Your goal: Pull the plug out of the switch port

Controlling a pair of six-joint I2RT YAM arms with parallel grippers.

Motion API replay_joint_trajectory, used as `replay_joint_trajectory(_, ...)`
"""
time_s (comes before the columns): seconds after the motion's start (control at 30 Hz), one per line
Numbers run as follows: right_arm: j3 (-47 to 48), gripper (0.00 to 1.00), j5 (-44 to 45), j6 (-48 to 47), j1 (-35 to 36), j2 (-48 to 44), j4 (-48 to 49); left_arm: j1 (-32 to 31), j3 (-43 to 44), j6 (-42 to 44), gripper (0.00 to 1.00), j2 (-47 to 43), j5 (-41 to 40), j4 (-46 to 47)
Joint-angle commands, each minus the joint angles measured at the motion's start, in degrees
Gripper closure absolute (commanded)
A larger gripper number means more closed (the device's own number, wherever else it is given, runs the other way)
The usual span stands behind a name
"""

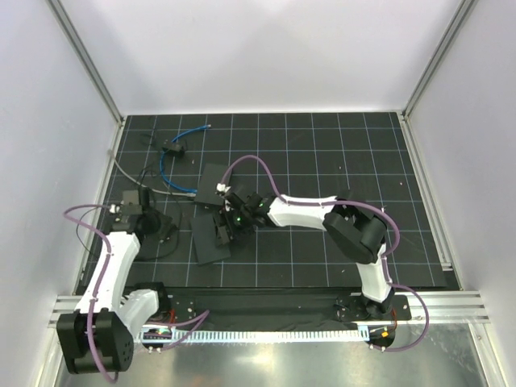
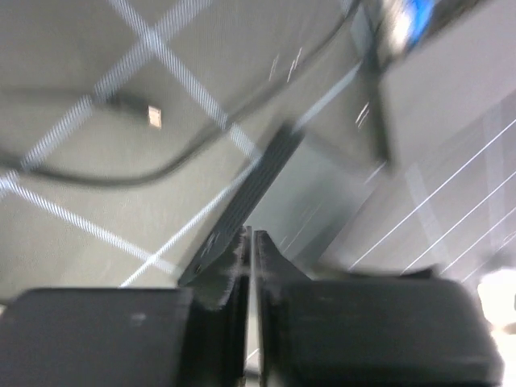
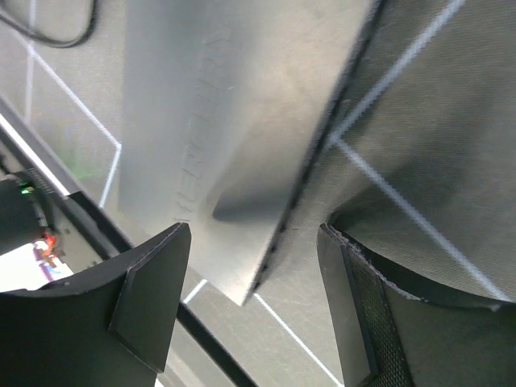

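On the tabletop's (image 1: 322, 161) left side, the plug (image 1: 194, 191) looks already out of the switch port (image 1: 199, 188), lying loose; the left gripper (image 2: 250, 242) is pressed together and empty, while the right gripper (image 3: 254, 234) hovers apart.

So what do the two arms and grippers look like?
The left arm and right arm share white links, black joints and looping purple cables. A green light glows near the right wrist. The left gripper and right gripper are plain black.
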Motion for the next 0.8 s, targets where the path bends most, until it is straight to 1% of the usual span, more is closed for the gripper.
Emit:
replay_joint_trajectory(0.0, 3.7, 0.28, 2.9, -4.3, -1.4, -1.3, -5.2, -5.5, -2.4, -3.8, 0.94, -2.2, -1.7, -1.3)
replay_joint_trajectory(0.03, 4.3, 0.27, 2.5, -5.5, -2.5, -1.3, -5.6, -8.3, -2.8, -4.6, 0.98, -2.4, -2.4, -1.9)
replay_joint_trajectory(0.07, 5.4, 0.27, 0.8, -5.9, -3.1, -1.0, -6.2, -9.1, -3.9, -6.4, 1.00, -2.5, -3.1, -3.0)
replay_joint_trajectory(0.2, 8.7, 0.27, -2.9, -7.7, -5.4, 1.1, -7.3, -10.7, -7.6, -10.8, 1.00, -4.8, -6.2, -4.1)
replay_joint_trajectory(0.33, 14.5, 0.27, -5.9, -9.3, -6.1, 4.6, -9.4, -13.5, -9.9, -13.6, 1.00, -5.5, -8.3, -4.2)
replay_joint_trajectory(0.47, 16.6, 0.28, -6.8, -6.4, -6.0, 7.4, -7.6, -17.1, -9.9, -14.9, 1.00, -3.1, -9.3, -3.4)
replay_joint_trajectory(0.63, 17.3, 0.29, -8.8, -3.9, -6.1, 9.3, -4.6, -23.6, -10.8, -18.4, 1.00, 0.9, -9.5, -0.8)
replay_joint_trajectory(0.77, 18.5, 0.30, -10.6, -3.2, -6.1, 10.9, -3.1, -27.7, -12.3, -21.6, 1.00, 0.9, -10.2, 0.2)
